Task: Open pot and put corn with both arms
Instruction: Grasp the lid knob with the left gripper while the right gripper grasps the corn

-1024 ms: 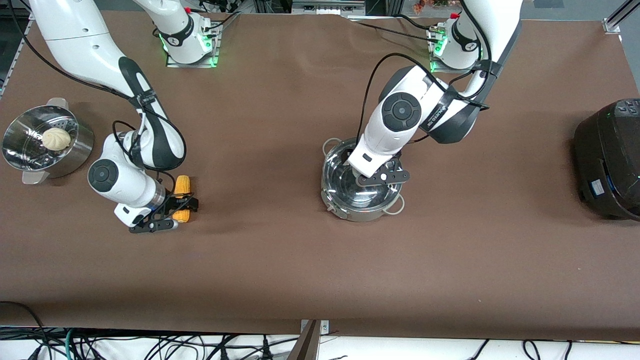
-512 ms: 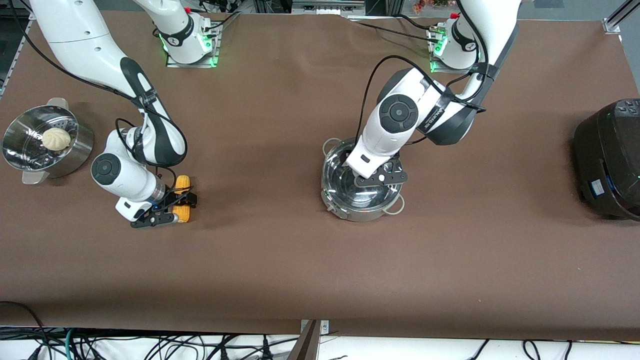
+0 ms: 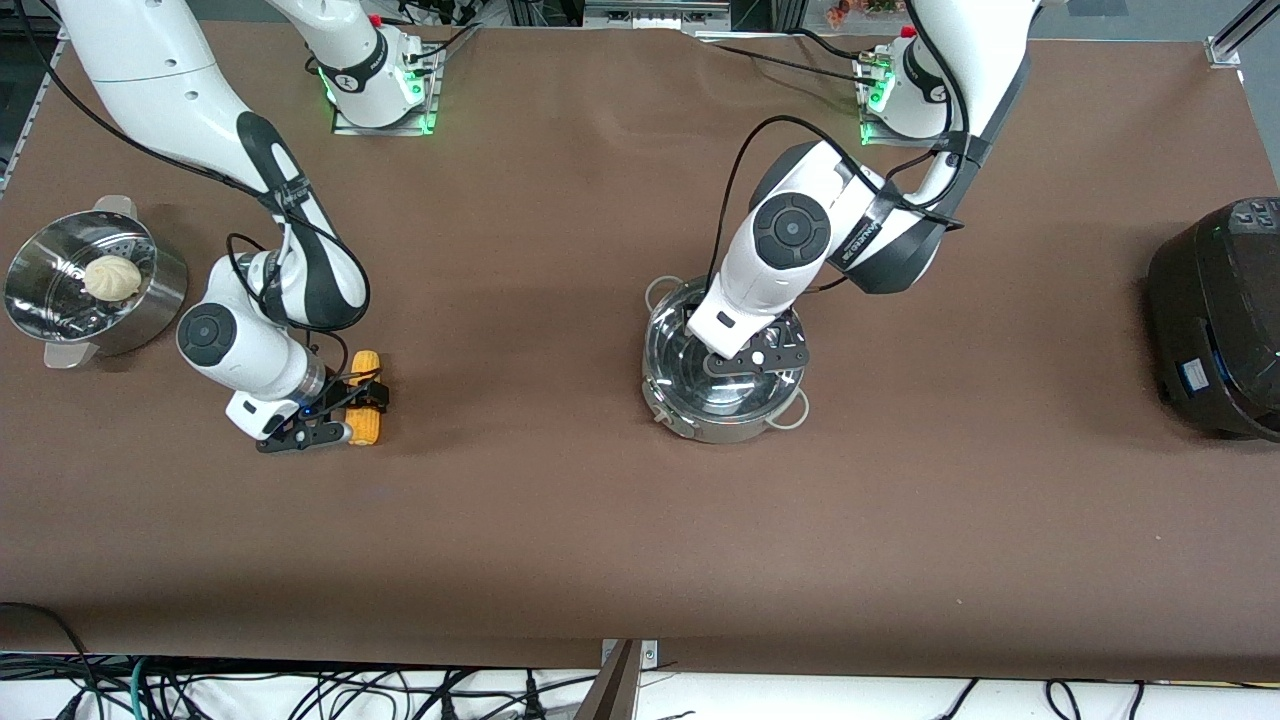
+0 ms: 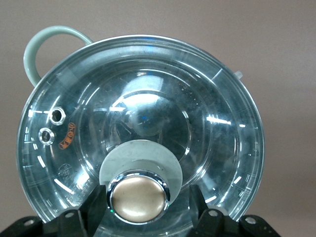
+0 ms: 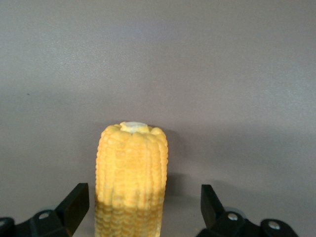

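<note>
Front view: on the brown worktop, the shallow round steel pot with pale loop handles sits mid-table, its clear glass lid on. The left gripper is down over the lid. Toward the right arm's end, the right gripper straddles the yellow-orange corn cob lying on the worktop. A perforated steel steamer holds a white bun; a black rice cooker sits at the left arm's end.

Left wrist view: jaws flank the copper-topped knob, close beside it; contact cannot be told.

Right wrist view: jaws stand wide, clear of the cob on both sides.
</note>
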Robot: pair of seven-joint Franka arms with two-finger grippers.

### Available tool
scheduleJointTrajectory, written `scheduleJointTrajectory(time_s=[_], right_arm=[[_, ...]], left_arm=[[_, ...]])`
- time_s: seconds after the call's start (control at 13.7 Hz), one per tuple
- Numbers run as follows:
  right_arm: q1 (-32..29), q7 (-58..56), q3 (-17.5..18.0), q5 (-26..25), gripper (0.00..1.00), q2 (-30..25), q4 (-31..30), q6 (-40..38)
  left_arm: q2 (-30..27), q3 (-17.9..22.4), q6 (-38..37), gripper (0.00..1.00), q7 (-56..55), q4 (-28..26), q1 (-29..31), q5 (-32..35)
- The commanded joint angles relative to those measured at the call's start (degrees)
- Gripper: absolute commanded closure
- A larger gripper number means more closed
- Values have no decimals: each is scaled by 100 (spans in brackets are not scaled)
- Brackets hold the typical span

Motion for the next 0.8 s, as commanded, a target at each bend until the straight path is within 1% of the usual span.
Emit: scheduleJointTrajectory(time_s=[0.0, 0.15, 0.22, 0.29, 0.44, 0.51, 0.59, 0.66, 0.73], right_arm=[[-20, -69, 7, 11, 0, -269, -313, 3], [-20, -60, 16, 11, 0, -261, -331, 12], [-20, -51, 16, 20, 0, -269, -357, 12], [-20, -43, 16, 37, 0, -261, -366, 12], [-11, -16, 16, 37, 0, -269, -384, 3], [-11, 1, 16, 37, 0, -269, -384, 3], [-11, 36, 16, 46, 1, -278, -384, 3], [-11, 115, 25, 46, 21, -296, -384, -6], [-11, 124, 33, 46, 50, -313, -384, -15]], left_arm=[[69, 47, 17, 28, -75, 120, -72, 149], [69, 47, 17, 39, -66, 120, -72, 149], [60, 47, 17, 48, -57, 120, -72, 149], [60, 55, 17, 51, -49, 120, -63, 149], [43, 73, 17, 77, -31, 120, -63, 149], [43, 73, 9, 94, -40, 129, -63, 149], [34, 73, 8, 100, -57, 120, -63, 140], [8, 73, 0, 100, -57, 120, -63, 140], [-53, 90, -44, 100, -49, 120, -46, 140]])
